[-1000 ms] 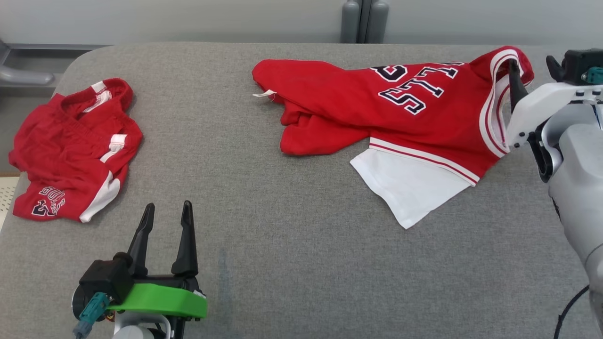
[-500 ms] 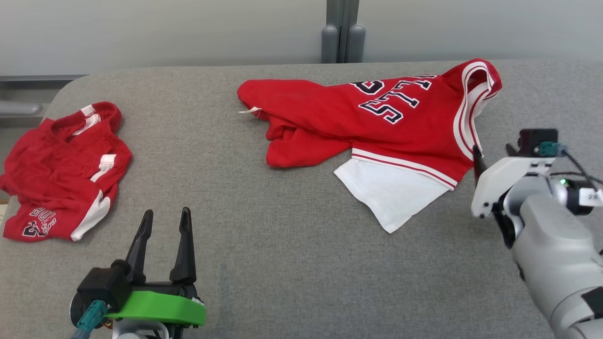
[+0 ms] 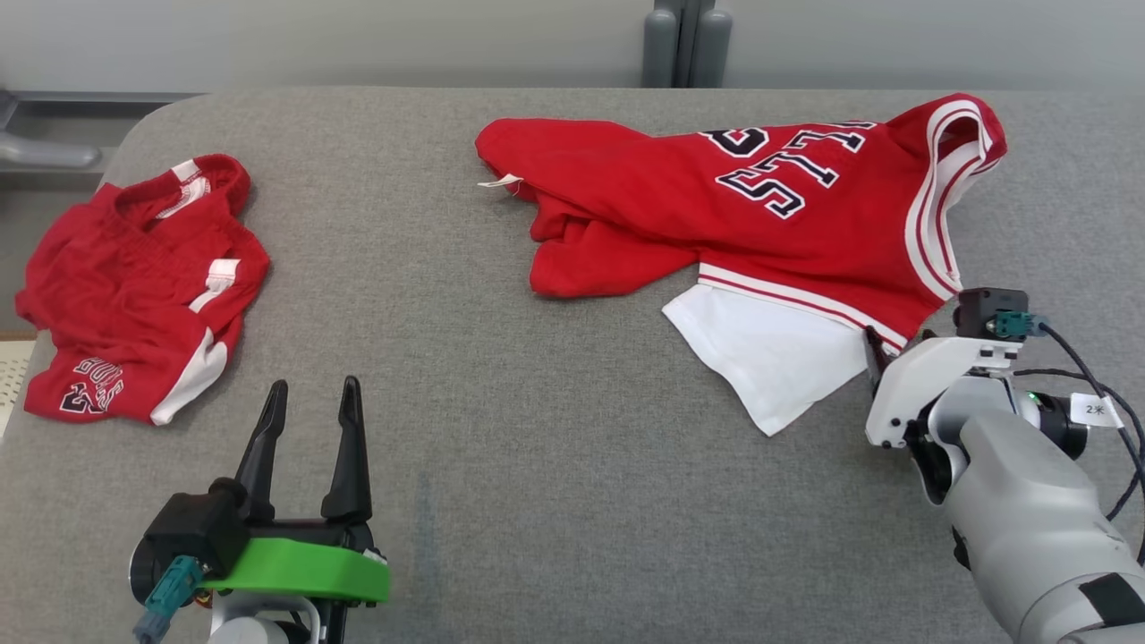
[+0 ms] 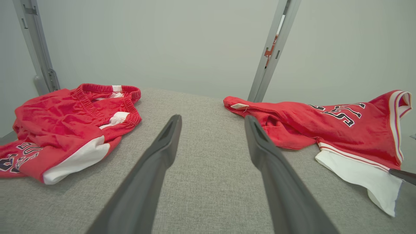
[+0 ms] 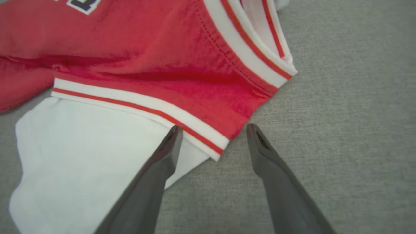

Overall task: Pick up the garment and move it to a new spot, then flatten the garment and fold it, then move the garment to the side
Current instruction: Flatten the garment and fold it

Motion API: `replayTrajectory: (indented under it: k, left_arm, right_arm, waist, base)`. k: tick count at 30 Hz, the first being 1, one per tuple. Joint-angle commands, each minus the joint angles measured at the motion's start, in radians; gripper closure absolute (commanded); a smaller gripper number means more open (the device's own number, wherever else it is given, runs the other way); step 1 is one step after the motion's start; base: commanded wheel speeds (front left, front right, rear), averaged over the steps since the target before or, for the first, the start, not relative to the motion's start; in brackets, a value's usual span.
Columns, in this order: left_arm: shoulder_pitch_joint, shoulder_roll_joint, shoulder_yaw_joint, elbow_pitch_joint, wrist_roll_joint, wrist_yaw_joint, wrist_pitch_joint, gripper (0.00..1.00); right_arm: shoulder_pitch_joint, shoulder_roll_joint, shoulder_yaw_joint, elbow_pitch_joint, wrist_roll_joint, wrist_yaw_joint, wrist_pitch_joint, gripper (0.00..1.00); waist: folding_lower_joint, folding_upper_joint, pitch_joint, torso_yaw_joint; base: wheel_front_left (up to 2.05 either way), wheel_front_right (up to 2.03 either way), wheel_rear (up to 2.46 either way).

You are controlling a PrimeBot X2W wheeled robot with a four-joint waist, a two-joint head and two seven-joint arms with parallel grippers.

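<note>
The garment [image 3: 680,206] is a red jersey with dark lettering, white-and-red trim and a white sleeve [image 3: 769,358]. It lies crumpled at the back right of the grey table [image 3: 555,465]. My right gripper [image 3: 896,344] is open at the jersey's near right corner. In the right wrist view the right gripper [image 5: 213,128] straddles that trimmed corner of the garment [image 5: 146,48], holding nothing. My left gripper [image 3: 313,386] stands open and empty at the near left. In the left wrist view the left gripper [image 4: 213,117] points between the two red pieces, with the garment [image 4: 325,126] to its right.
Crumpled red shorts [image 3: 134,277] with white panels lie at the table's left edge, also seen as the shorts [image 4: 65,117] in the left wrist view. Grey posts [image 3: 689,45] stand behind the table. A black cable [image 3: 1118,429] loops beside my right forearm.
My right gripper has drawn back from the jersey's collar toward the near side, down to its lower right corner, staying open. The head camera shifted. The left gripper has not moved.
</note>
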Motion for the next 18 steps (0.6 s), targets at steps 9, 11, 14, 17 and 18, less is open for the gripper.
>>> replayTrajectory:
  k: [9,11,14,17,18]
  left_arm:
    - [-0.018,0.001,0.004,0.013,-0.009,-0.004,-0.001,0.0]
    - [-0.016,0.001,0.008,0.013,-0.011,-0.004,-0.001,0.0]
    - [-0.016,0.001,0.01,0.013,-0.01,-0.004,-0.001,0.0]
    - [-0.014,0.001,0.007,0.012,-0.012,-0.004,-0.001,0.0]
    - [-0.01,0.001,0.007,0.012,-0.013,-0.004,-0.001,0.0]
  right_arm:
    - [0.02,0.014,-0.122,0.017,-0.166,-0.001,0.115,1.0]
    - [0.019,0.014,-0.14,0.018,-0.195,-0.002,0.12,1.0]
    - [0.006,-0.003,-0.171,0.015,-0.236,-0.003,0.102,1.0]
    - [-0.006,-0.017,-0.2,-0.003,-0.267,-0.003,0.089,1.0]
    - [-0.008,-0.026,-0.212,-0.011,-0.278,-0.002,0.089,1.0]
  waist:
    - [0.0,0.0,0.013,0.021]
    - [0.0,0.0,0.012,0.015]
    - [0.0,0.0,0.007,0.006]
    - [0.0,0.0,-0.001,-0.003]
    - [0.0,0.0,-0.005,-0.008]
  base:
    - [0.0,0.0,0.0]
    - [0.0,0.0,0.0]
    - [0.0,0.0,0.0]
    - [0.0,0.0,0.0]
    - [0.0,0.0,0.0]
